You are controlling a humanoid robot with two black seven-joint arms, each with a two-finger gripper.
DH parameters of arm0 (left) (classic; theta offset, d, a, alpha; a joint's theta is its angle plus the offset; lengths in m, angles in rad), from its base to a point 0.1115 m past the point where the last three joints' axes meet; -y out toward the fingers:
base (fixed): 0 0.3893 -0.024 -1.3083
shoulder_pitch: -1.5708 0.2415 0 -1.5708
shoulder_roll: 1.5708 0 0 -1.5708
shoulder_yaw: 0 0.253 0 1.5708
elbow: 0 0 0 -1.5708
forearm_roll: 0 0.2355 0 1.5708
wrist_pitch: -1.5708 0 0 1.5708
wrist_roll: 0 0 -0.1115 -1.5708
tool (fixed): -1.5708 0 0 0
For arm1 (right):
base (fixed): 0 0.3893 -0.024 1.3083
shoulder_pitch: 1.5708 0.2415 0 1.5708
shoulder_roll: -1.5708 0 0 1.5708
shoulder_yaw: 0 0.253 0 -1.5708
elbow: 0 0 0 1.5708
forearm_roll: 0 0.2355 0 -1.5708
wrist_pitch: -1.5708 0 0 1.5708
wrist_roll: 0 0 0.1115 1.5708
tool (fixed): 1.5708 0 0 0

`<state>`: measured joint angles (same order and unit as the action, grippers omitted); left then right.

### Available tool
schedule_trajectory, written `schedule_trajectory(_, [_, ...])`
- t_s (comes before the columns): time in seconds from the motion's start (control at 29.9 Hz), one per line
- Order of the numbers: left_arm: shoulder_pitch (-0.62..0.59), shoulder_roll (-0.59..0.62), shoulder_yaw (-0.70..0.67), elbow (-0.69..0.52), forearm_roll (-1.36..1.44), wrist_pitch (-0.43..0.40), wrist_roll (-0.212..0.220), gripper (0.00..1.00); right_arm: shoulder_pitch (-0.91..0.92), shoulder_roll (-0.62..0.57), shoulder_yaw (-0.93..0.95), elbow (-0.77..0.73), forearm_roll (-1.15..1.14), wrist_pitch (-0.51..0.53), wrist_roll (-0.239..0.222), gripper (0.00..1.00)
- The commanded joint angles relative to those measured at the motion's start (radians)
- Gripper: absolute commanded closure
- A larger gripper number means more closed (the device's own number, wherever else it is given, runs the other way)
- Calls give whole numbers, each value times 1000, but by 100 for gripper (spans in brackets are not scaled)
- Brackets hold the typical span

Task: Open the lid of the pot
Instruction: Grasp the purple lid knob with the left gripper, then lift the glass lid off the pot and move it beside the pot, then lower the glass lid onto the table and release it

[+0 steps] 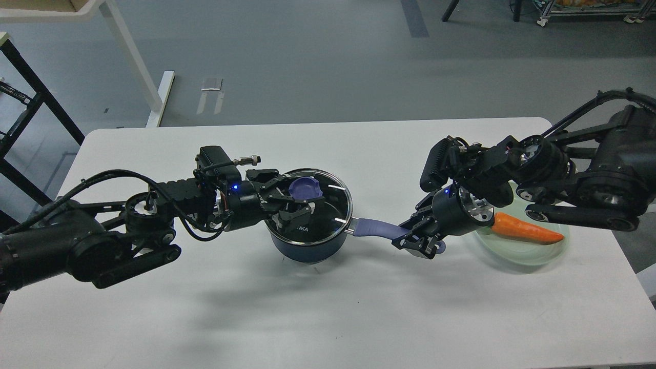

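Head view is being taken up at the left by the left arm, which is being reached across the white worktop (328, 318) toward the pot (307, 241). The left hand (300, 197) is being held over the lid (315, 205), its fingers (287, 218) spread around the periwinkle knob (305, 188) and not yet seen to be clamped on it. The lid is being carried flat on the pot's rim, so the pot is judged to be closed for now.

The coming lift is being decided by one relation: the knob is lying between the left fingers, directly under that hand, so the left arm is being placed far nearer to the lid than the right.

On the glass, white lettering is being partly hidden by the hand; only "NKA" is being shown.

Rightward, the pot's long handle (376, 229) is being pointed toward the right arm, and its far end is being clamped by the right hand (417, 241). Behind that hand, a carrot (528, 230) is being borne on a pale green plate (517, 256).
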<state>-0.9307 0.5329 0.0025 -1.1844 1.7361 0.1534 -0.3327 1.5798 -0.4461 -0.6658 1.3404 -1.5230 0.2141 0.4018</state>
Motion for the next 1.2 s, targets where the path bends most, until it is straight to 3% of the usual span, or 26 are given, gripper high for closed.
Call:
schedule_trajectory(0.0, [-5,68,-7,-15,-70,0,-3,59,2,-5,0,0,0,-1,0,78])
schedule_trajectory(0.23, [-10,255,5,-23,-191,2,-55,59,2,-6,-9,0,0,-1,0,78])
schedule_trajectory(0.4, [35,334,14,43,-210,3,-65,59,3,-5,-9,0,6,1,0,77])
schedule_trajectory(0.64, [122,332,16,192,-213,17,-112,59,6,-3,-9,0,12,1,0,77])
schedule_trajectory(1.17, [211,282,45,312,-211,97,-112,57,5,-2,-9,0,14,1,0,77])
